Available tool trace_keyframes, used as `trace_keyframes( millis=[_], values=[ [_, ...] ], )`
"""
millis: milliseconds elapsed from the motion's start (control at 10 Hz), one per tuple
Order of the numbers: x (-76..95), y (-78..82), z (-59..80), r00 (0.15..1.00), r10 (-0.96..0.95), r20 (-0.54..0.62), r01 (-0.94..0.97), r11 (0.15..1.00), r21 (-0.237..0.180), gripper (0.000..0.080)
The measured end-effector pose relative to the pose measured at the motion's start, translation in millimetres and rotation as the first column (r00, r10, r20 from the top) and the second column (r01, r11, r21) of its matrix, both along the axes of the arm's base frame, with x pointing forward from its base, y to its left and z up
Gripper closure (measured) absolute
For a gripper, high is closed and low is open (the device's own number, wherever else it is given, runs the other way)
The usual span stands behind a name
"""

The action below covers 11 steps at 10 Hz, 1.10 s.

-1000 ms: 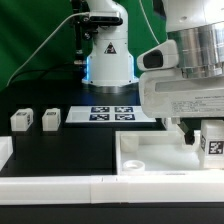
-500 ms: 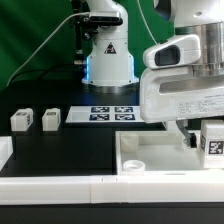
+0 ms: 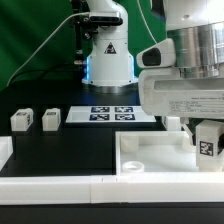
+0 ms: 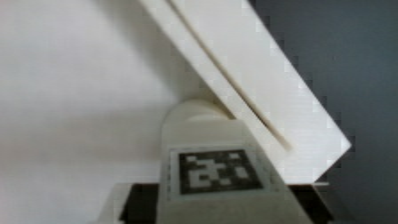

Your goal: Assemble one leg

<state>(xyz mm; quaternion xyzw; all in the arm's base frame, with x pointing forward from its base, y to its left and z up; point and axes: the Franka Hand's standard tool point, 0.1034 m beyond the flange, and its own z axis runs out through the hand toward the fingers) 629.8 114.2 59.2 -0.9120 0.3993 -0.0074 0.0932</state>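
My gripper is at the exterior view's right, shut on a white leg whose black-and-white marker faces the camera. It holds the leg upright over the right part of the large flat white tray-like piece. I cannot tell if the leg touches it. A round corner socket shows at the piece's front left. In the wrist view the leg sits between the dark fingers of the gripper, close to the piece's raised rim.
Two more white legs lie on the black table at the exterior view's left. The marker board lies at the back centre before the robot base. A white wall runs along the front.
The gripper with the leg has shifted slightly toward the exterior view's left and turned a little. The leg's marker now looks tilted. The two loose legs have not moved.
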Motion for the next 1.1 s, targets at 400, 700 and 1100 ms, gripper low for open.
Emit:
trace_keyframes(
  millis=[400,700,1100],
  values=[
    [-0.9,3.6,-1.7,0.792,-0.598,-0.119,0.609,0.787,0.097,0.0509],
    [-0.6,6.2,-2.3,0.599,-0.781,-0.176,0.801,0.589,0.107,0.0509],
    [-2.6,9.1,-2.8,0.830,-0.549,-0.103,0.557,0.824,0.103,0.0205]
  ],
)
